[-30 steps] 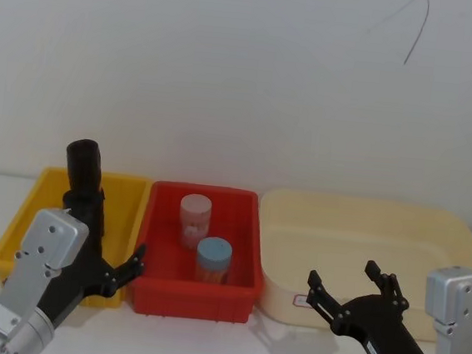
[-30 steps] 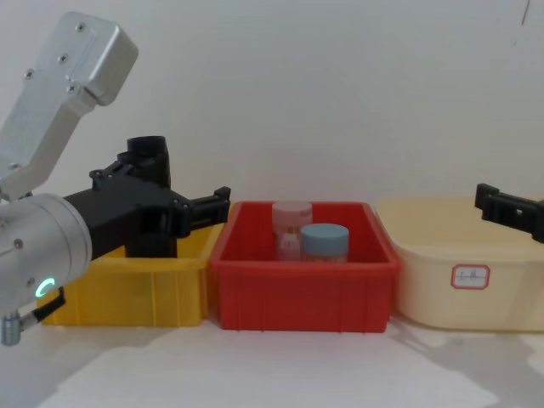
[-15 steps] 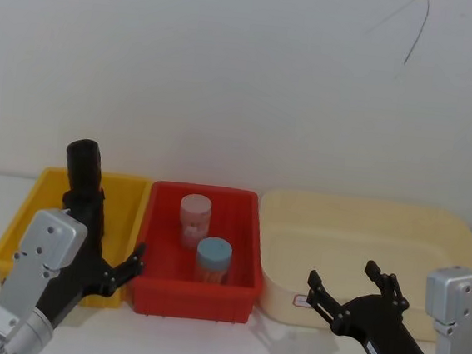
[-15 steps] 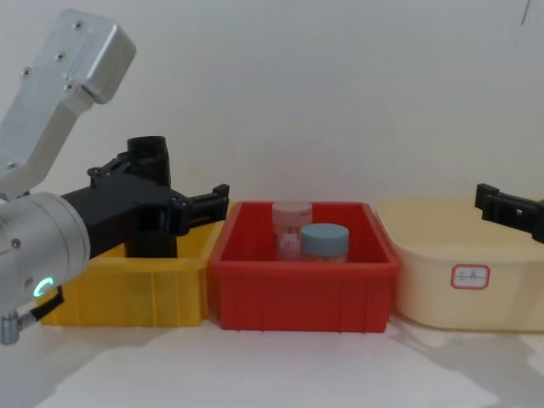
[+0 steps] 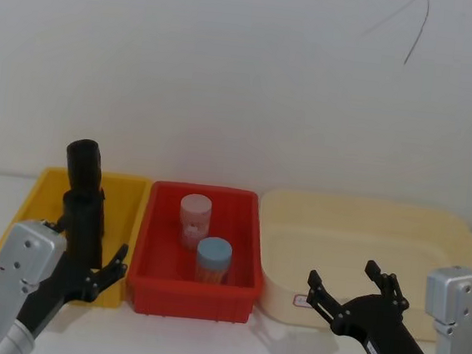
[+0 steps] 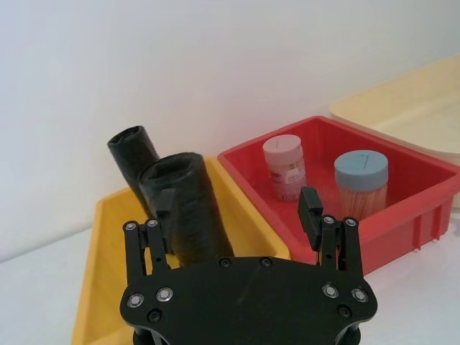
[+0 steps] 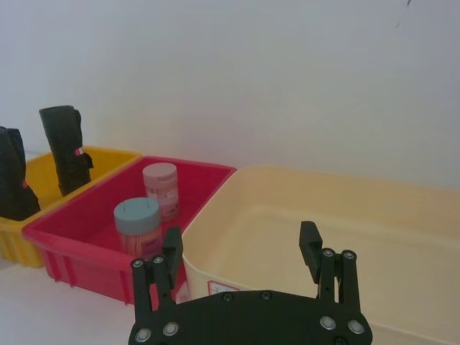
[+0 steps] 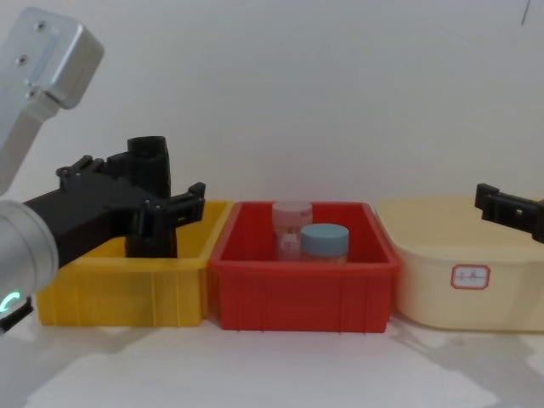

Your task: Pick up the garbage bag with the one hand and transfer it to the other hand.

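Moved slightly to the left since a second ago, the left end effector is now held just in front of the yellow bin, with its fingers spread apart and nothing clamped between them. On the other side, the right end effector is unchanged in place, held above the white surface before the cream tub, its fingers likewise apart and empty. The garbage bag is found standing in the yellow bin, slightly tilted, just ahead of the left fingers; whether it is touched cannot be told. A second black roll is seen behind it in the same bin. Between the yellow bin and the tub a red bin is set, in which a blue-lidded jar stands nearer and a pink-lidded jar farther back. A white wall is seen behind everything.
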